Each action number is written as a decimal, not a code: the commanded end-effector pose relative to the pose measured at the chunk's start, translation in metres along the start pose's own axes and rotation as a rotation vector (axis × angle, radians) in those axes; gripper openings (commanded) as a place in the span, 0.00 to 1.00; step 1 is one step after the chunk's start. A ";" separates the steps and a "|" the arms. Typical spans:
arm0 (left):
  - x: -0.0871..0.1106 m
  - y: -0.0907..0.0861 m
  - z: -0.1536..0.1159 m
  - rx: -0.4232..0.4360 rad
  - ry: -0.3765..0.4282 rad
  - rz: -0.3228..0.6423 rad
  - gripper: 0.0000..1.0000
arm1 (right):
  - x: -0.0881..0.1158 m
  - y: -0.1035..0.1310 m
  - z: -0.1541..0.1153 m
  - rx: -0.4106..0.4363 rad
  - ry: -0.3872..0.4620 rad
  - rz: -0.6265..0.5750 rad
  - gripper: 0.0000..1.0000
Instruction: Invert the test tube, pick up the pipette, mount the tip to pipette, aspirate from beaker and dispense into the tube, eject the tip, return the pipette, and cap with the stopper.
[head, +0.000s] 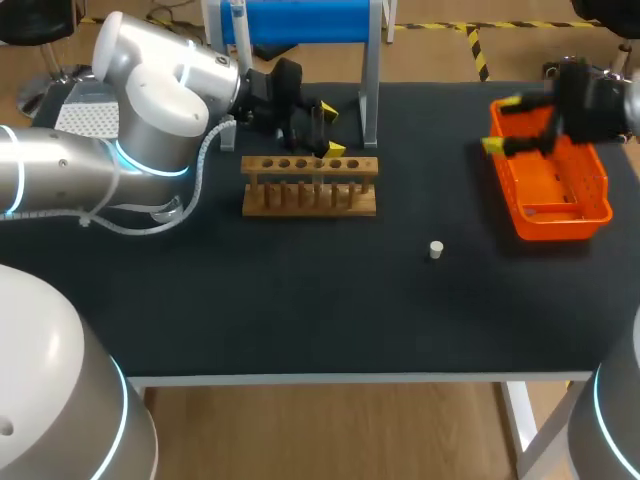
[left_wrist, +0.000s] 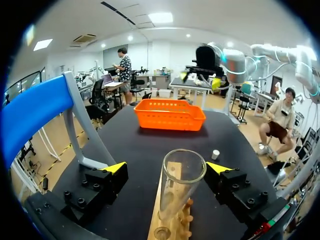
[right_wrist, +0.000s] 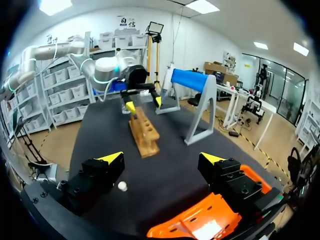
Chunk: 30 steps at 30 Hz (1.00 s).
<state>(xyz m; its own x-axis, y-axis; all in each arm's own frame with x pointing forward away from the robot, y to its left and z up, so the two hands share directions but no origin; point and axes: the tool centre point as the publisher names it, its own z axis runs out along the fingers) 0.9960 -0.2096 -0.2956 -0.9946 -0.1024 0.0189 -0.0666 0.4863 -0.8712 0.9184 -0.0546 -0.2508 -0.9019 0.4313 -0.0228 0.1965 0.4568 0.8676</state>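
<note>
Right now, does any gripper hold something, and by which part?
Nothing is held: left gripper open around the test tube, right gripper open over the orange basket.

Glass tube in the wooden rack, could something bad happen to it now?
Maybe. The tube stands between the open fingers of the left gripper, nearer one of them, so closing could shove it against the rack or let smooth glass slip. The small stopper lies loose on the table and could get bumped away.
</note>
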 end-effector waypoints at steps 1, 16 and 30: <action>-0.001 0.000 0.000 -0.003 0.005 -0.001 1.00 | 0.045 -0.026 -0.049 0.015 -0.006 0.003 1.00; -0.001 0.000 0.000 -0.003 0.005 -0.001 1.00 | 0.062 -0.044 -0.045 0.048 0.024 -0.004 1.00; -0.001 0.000 0.000 -0.003 0.005 -0.001 1.00 | 0.088 -0.069 -0.022 0.097 0.025 0.006 1.00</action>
<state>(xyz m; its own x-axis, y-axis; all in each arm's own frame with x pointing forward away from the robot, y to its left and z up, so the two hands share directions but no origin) 0.9960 -0.2097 -0.2956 -0.9946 -0.1023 0.0189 -0.0666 0.4863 -0.8712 0.8201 -0.0737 -0.2904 -0.9165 0.3998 0.0084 0.2368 0.5255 0.8172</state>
